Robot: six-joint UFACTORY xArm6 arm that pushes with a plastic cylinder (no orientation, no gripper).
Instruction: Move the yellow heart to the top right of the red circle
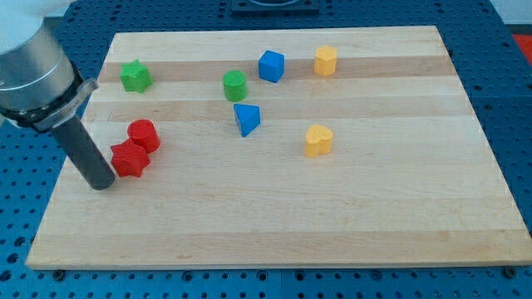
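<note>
The yellow heart (318,140) lies right of the board's middle. The red circle (144,134) lies at the view's left, touching a red star (129,159) just below and left of it. My tip (101,184) rests on the board at the view's left, just left of and slightly below the red star, close to it. The heart is far to the right of the red circle and of my tip.
A green star (135,76) lies at the upper left. A green circle (235,85), a blue cube (271,66) and a yellow hexagon (325,61) lie along the top. A blue triangle (246,119) lies near the middle. The wooden board (274,224) sits on a blue perforated table.
</note>
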